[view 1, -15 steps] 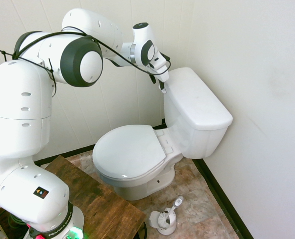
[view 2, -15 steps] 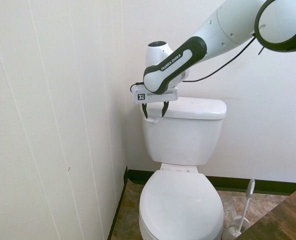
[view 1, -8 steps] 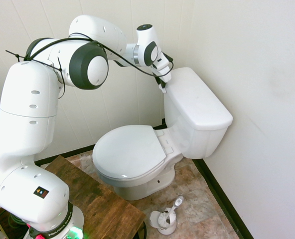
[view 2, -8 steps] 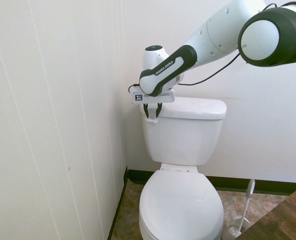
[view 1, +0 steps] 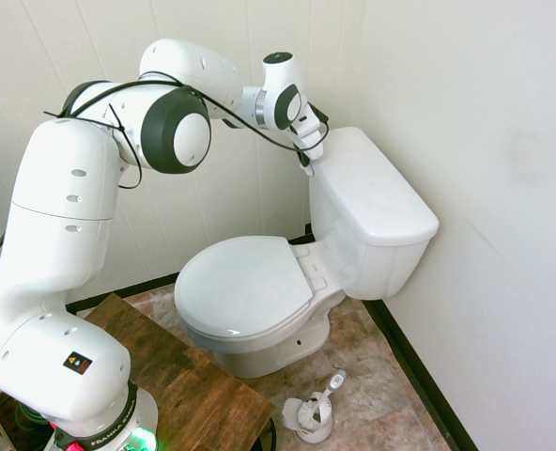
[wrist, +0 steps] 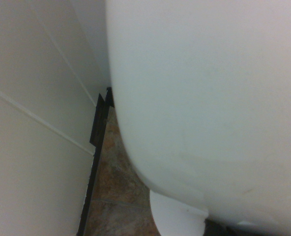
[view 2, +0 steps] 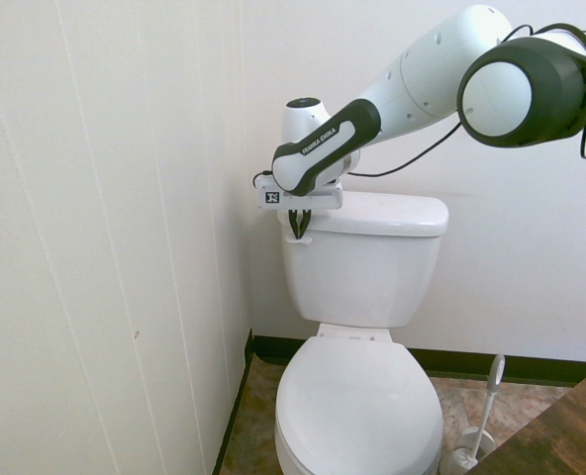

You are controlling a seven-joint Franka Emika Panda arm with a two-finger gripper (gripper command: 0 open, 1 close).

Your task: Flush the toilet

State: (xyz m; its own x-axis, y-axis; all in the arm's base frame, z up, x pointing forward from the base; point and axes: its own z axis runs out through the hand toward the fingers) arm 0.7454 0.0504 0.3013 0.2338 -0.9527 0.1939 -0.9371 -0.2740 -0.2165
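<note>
Toilet, glossy white ceramic [view 2: 365, 267]: your black-fingered gripper [view 2: 298, 237] has its tips together at the small white lever [view 2: 300, 240] (contact unconfirmed), so misplaced pressure could slip off.

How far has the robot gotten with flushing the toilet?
Reaching the tank looks done: the claw is at the flush lever on the tank's front, its fingertips together. No push shows yet, as the lever sits about level. Pressing it down and letting go appear to be left. The lid is down.

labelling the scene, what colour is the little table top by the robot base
Brown wood grain, best in first exterior view
</note>
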